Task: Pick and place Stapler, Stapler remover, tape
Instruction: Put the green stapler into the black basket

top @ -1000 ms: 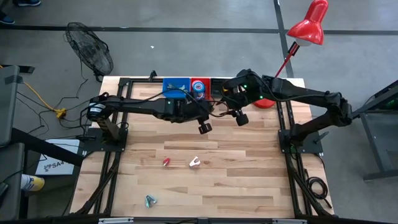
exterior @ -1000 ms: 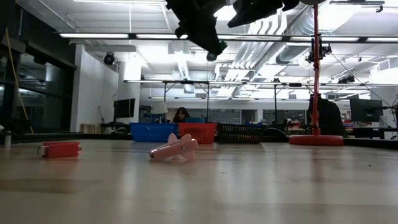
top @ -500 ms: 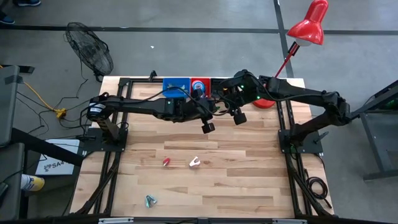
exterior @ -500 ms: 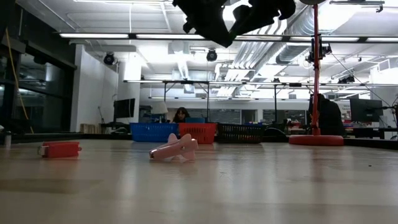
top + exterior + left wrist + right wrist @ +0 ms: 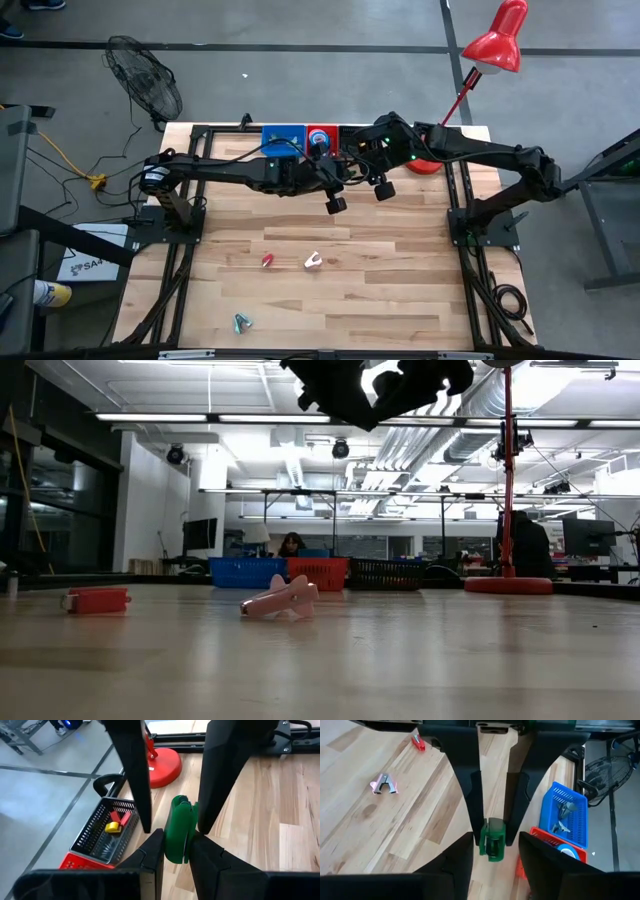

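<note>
Wooden table [image 5: 400, 290] filled the high view, both dark arms meeting above its upper middle. There the left gripper [image 5: 176, 836] was pinching a green stapler [image 5: 179, 812], while the right gripper [image 5: 494, 838] straddled it with fingers spread slightly wider. Just above them sat a red basket [image 5: 325, 129] holding blue tape [image 5: 319, 141]. A pink stapler remover [image 5: 312, 261] lay at centre.

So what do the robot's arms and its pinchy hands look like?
Both arms are dark, almost black, made of long jointed segments with black cables running along them. A small green light glows on the right arm. The left gripper and the right gripper each have two flat, black, tapering fingers.
</note>
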Tool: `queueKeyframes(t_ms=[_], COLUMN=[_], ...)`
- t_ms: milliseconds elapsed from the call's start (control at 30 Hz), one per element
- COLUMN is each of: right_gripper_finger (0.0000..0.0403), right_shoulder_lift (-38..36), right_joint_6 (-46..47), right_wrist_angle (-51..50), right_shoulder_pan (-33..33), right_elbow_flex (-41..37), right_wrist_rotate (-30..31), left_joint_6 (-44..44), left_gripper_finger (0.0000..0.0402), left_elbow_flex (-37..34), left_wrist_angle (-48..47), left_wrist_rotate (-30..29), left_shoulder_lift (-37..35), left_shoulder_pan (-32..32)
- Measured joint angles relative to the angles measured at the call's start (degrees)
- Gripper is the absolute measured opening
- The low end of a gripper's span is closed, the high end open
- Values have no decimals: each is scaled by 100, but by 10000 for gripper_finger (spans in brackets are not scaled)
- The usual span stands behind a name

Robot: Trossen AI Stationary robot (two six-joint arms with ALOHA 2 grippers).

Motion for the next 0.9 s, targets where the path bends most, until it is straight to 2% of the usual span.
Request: queueKeyframes(t_ms=[400,733,900], right_gripper_finger=[97,85,50], right_shoulder_lift=[0,0,-4], right_joint_6=[2,2,0], right_wrist_angle=[-35,-39,-30], right_shoulder_pan=[2,2,2], right_elbow_flex=[0,0,0], right_wrist_rotate=[21,-1,2], left_joint_6=[-22,-24,-72], left_gripper_finger=[65,65,65], left_elbow_flex=[0,0,0], left_wrist_angle=[-40,-40,-40], left_wrist_rotate=[33,44,48], left_shoulder_lift=[0,0,0], left_shoulder_pan=[1,4,4])
